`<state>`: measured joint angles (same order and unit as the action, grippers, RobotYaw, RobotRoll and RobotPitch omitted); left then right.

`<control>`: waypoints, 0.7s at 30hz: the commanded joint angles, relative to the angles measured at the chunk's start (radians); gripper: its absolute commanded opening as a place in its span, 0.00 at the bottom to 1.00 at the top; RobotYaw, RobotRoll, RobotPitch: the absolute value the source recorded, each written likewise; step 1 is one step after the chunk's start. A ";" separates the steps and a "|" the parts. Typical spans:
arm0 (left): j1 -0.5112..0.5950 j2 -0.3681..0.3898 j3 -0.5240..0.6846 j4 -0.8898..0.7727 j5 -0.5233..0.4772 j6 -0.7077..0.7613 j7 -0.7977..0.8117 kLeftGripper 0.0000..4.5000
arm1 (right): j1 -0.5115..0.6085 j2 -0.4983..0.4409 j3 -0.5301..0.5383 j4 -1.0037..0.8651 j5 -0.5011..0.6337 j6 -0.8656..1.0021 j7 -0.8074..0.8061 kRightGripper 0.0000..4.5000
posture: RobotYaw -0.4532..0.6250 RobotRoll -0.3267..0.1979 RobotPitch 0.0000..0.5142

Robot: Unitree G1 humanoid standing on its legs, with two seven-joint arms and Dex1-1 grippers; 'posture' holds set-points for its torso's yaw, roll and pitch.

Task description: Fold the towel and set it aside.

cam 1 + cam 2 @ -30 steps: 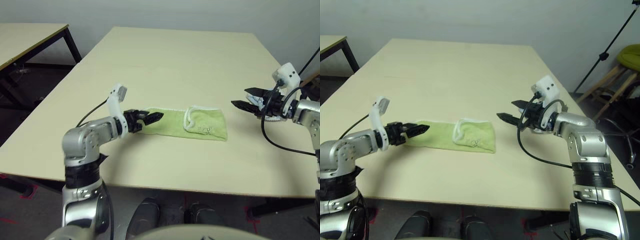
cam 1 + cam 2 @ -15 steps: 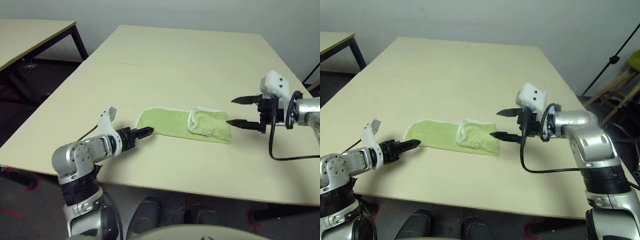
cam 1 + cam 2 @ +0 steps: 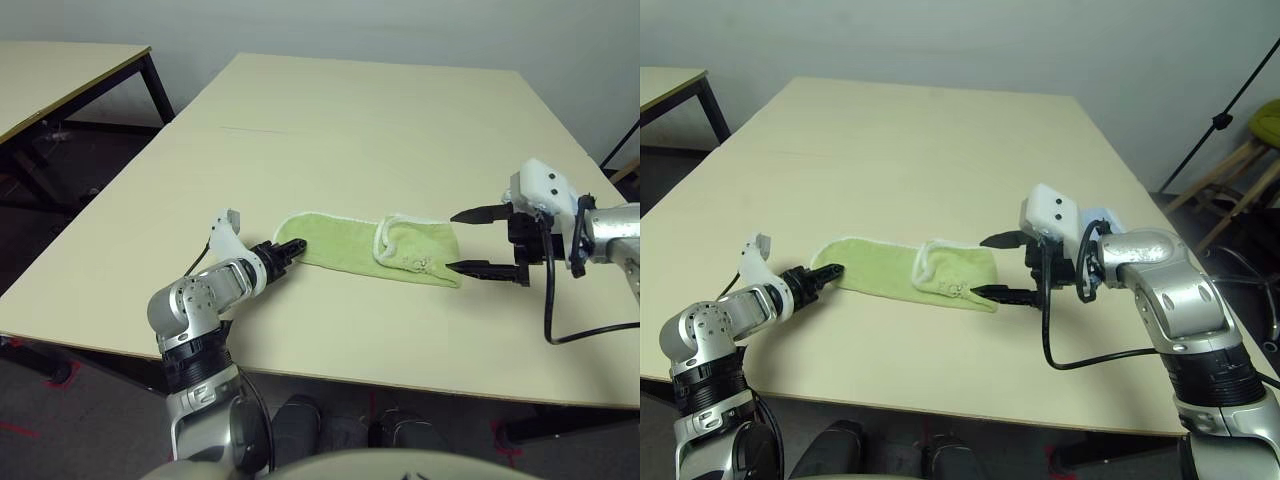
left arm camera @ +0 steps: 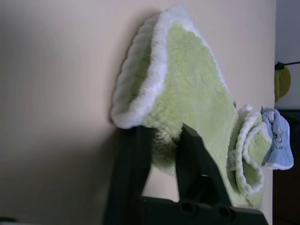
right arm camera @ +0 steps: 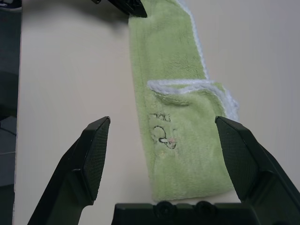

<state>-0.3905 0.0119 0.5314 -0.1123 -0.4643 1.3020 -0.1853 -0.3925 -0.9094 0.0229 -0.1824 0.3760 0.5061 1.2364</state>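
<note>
The lime-green towel lies as a long folded strip on the table, with its white-edged flap turned over near the right end. A dark embroidered mark sits by that end. My left gripper is at the towel's left end, and in the left wrist view its fingers are closing around the fluffy edge. My right gripper stands wide open, one finger on each side of the towel's right end, well above the cloth.
A small light blue cloth shows just behind my right gripper. A second table stands off to the left. A stand and a green stool are beyond the right edge. The table's front edge is close.
My left gripper has slid in to the towel's left end and is closing on it. My right gripper, still open, has closed in on the right end.
</note>
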 commanded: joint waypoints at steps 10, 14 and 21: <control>-0.067 0.039 -0.222 -0.141 -0.185 0.005 -0.141 0.01 | -0.003 -0.053 -0.008 0.091 -0.044 -0.056 0.022 1.00 | 0.51 0.62 0.12; -0.112 0.081 -0.351 -0.142 -0.205 -0.019 -0.209 0.01 | 0.019 -0.083 -0.032 0.107 -0.044 -0.067 0.019 1.00 | 0.49 0.62 0.11; -0.235 0.147 -0.640 -0.009 -0.149 -0.152 -0.379 0.01 | 0.093 -0.126 -0.097 0.098 -0.029 -0.065 0.007 1.00 | 0.46 0.62 0.10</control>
<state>-0.6039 0.1558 -0.0348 -0.1782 -0.6500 1.2015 -0.5249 -0.3154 -1.0158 -0.0446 -0.0730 0.3423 0.4426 1.2444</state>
